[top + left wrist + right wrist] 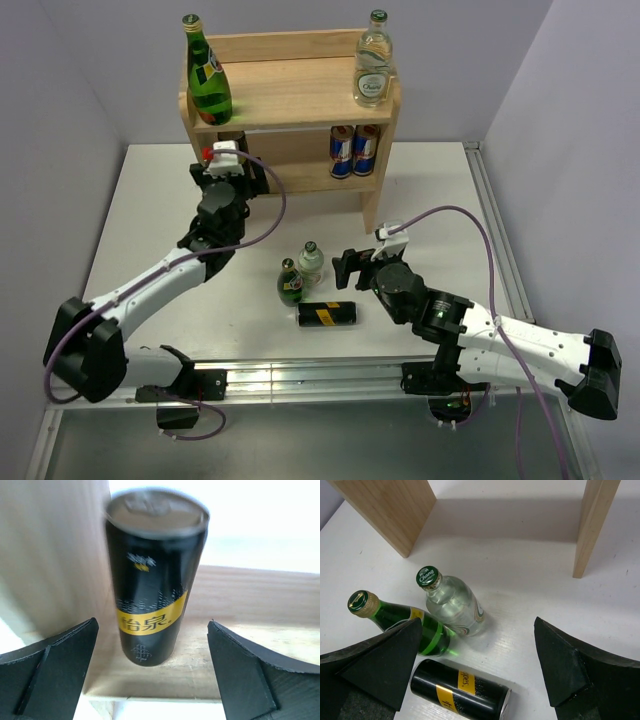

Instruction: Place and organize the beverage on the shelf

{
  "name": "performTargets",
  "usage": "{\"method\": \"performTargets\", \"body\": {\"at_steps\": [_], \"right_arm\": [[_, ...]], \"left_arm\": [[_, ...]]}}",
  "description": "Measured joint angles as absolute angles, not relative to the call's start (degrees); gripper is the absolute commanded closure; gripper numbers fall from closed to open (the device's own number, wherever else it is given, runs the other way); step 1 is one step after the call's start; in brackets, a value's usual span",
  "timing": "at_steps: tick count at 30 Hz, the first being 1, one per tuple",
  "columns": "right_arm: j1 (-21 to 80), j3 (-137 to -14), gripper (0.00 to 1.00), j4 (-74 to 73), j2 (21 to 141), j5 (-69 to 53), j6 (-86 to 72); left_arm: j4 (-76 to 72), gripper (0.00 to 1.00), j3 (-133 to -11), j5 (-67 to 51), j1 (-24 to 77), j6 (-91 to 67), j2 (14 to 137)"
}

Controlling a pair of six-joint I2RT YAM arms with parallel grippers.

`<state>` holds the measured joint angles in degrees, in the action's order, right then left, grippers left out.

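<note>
- Top view: bright, even light on the white table [140, 220]; only a soft, faint shadow beneath the shelf [290, 95]; sharp throughout.
- Left wrist view: the black can [150, 590] is blurred, its lid most; the background behind it blows out to white.
- Right wrist view: crisp; a grey shadow lies under the shelf; small glints on the clear bottle [455, 607] and the green bottle [407, 622].

The lower tier of the shelf [290, 95] lies open between the black can [150, 595] and the blue cans [354, 150].
</note>
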<state>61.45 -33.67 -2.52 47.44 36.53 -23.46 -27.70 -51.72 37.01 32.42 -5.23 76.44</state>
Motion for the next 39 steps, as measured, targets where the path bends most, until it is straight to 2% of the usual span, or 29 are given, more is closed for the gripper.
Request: {"method": "performTargets", "body": {"at_steps": [6, 14, 21, 26, 31, 39], "right_arm": [[61.5, -33.3, 0.00, -2.6, 46.7, 36.4, -23.9], [61.5, -33.3, 0.00, -2.6, 46.6, 35.9, -24.2], [61.5, -33.3, 0.00, -3.5, 46.2, 35.5, -24.5], [61.5, -33.3, 0.00, -4.7, 43.4, 35.5, -24.7], [61.5, -33.5, 0.00, -7.9, 40.0, 38.0, -24.6], [61.4, -37.6, 0.00, -18.9, 34.4, 48.2, -29.0]], "left_arm": [[-23.8, 0.01, -51.3, 34.4, 32.4, -6.1, 70.5], [-10.3, 0.01, -51.3, 27.2, 32.4, -7.8, 63.1], [-1.0, 0.01, -58.3, 16.1, 39.2, -6.3, 59.3], [4.1, 0.01, -63.8, 5.5, 41.9, -3.8, 60.8], [12.7, 0.02, -71.8, -5.1, 44.0, 0.4, 68.6], [26.5, 0.07, -77.5, -12.2, 49.3, 4.4, 80.4]]}}
